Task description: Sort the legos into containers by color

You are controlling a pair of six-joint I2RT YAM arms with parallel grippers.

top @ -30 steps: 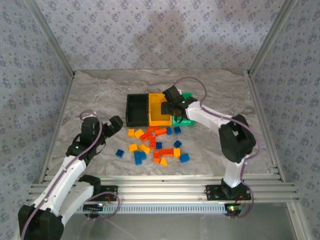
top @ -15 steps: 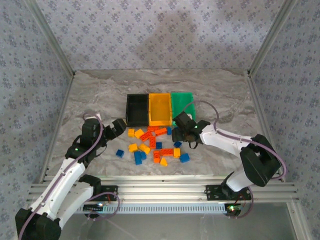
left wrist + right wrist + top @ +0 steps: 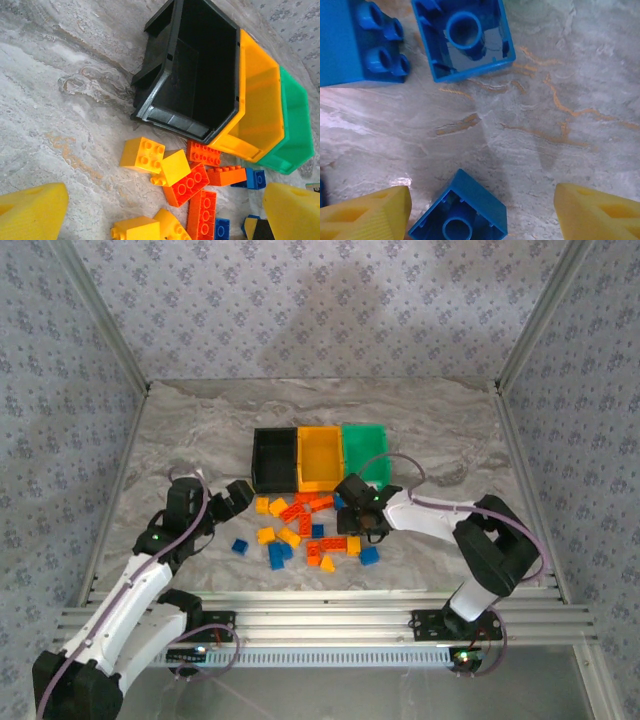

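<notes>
Top external view: legos (image 3: 310,530) strewn in a loose patch of yellow, orange-red and blue on the marbled table (image 3: 200,430), just in front of the containers. Behind the patch, side by side and touching: black bin (image 3: 275,460), yellow-orange bin (image 3: 320,458), green bin (image 3: 366,450), all three in the same place as a second ago. Patch itself unchanged in layout over that second. At its right edge, right gripper (image 3: 362,520), low over the blue pieces; a second ago up over the yellow-orange and green bins and hiding part of the green one, half a second ago down beside the patch, now shifted slightly further in toward it. Right wrist view: jaws spread wide, nothing held, yellow fingertips (image 3: 365,215) at the bottom corners; between them, lying on the table, an upturned blue brick (image 3: 460,212), nearer one pad than the other; further ahead a second upturned blue brick (image 3: 465,37) and a studs-out blue brick (image 3: 360,42) just beside it. At the patch's left edge, left gripper (image 3: 238,495), fully open and holding nothing, barely moved from a second ago, edged a little toward the bricks. Left wrist view: a yellow brick (image 3: 143,154) and orange-red bricks (image 3: 187,184) ahead of the open pads, with the black bin's dark interior beyond.
</notes>
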